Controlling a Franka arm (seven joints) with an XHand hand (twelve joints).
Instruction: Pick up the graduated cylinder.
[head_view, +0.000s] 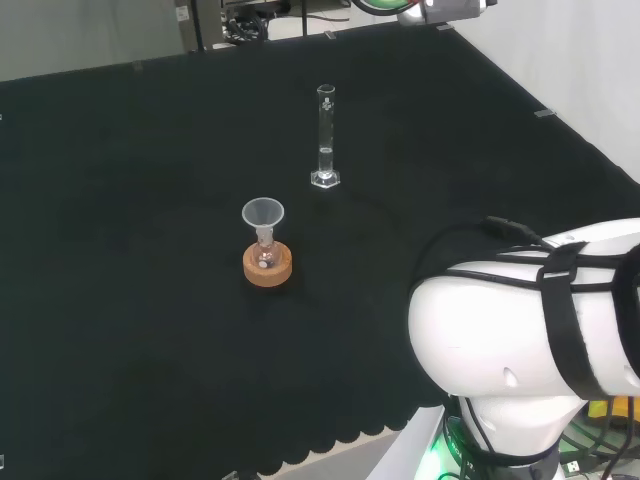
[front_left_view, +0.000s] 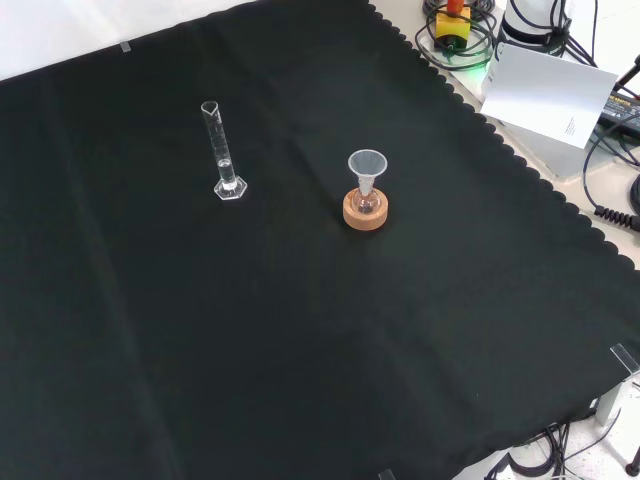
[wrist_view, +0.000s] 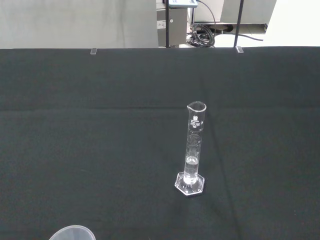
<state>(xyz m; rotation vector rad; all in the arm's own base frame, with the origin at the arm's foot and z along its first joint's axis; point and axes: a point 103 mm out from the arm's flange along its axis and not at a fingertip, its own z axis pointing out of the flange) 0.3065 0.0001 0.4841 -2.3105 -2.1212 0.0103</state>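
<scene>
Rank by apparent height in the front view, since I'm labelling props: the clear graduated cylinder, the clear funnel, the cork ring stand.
1. Clear graduated cylinder, tallest.
2. Clear funnel.
3. Round cork ring stand, lowest, though the widest of the three.
All stand at similar distance, so the order seems safe.

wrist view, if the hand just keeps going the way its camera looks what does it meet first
Probably the graduated cylinder, upright and apart from everything on the black cloth. The way to it looks free, though the funnel rim sits near the edge; depth is unclear.
</scene>
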